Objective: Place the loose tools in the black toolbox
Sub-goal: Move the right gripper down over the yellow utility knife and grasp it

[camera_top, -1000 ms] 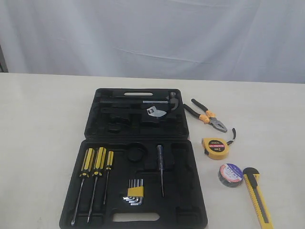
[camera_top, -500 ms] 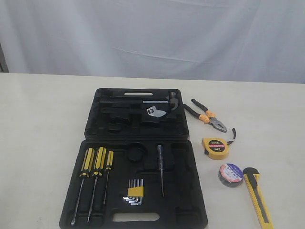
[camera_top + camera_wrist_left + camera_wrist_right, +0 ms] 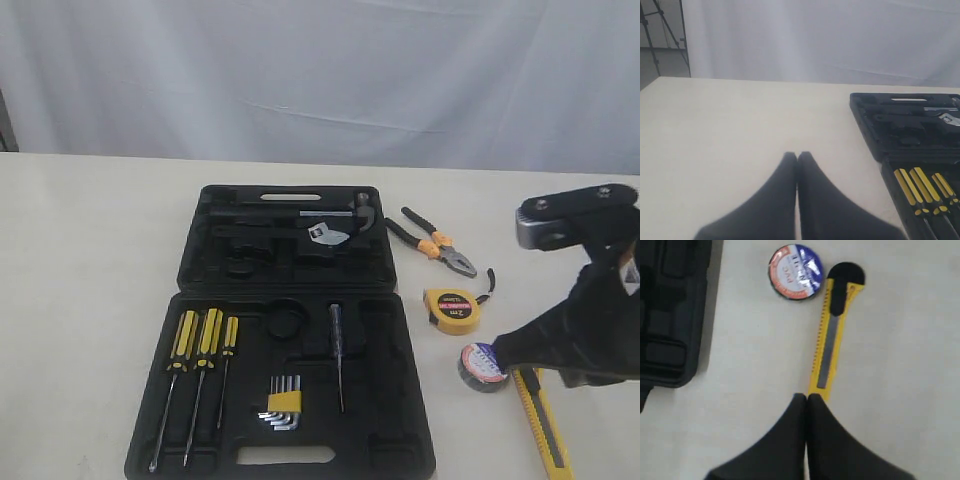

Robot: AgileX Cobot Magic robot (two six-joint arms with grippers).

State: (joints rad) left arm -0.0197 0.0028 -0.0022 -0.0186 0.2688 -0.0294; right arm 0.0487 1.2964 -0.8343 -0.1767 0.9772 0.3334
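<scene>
Knife (image 3: 830, 340) lies by the desk's (image 3: 90, 260) right edge, just beside the tape roll (image 3: 794, 271); the right claw (image 3: 806, 399), closed and empty, hovers at its yellow end. Left claw (image 3: 797, 156) closed too.

Left of the toolbox (image 3: 392, 395) the table (image 3: 90, 280) lies bare and wide, nothing ahead of the left gripper (image 3: 797, 155), its tips pressed together; right of the box room is tight: pliers (image 3: 432, 243), tape measure (image 3: 452, 309), roll of tape (image 3: 478, 368) and knife (image 3: 545, 435) lie in a row near its wall, with narrow strips of table between them; the right arm (image 3: 590, 320) hangs over the knife and the roll's edge; inside, screwdrivers (image 3: 205, 340), hex keys (image 3: 283, 402) and a thin probe (image 3: 338, 355) fill slots; the round recess (image 3: 288, 322) stands open
</scene>
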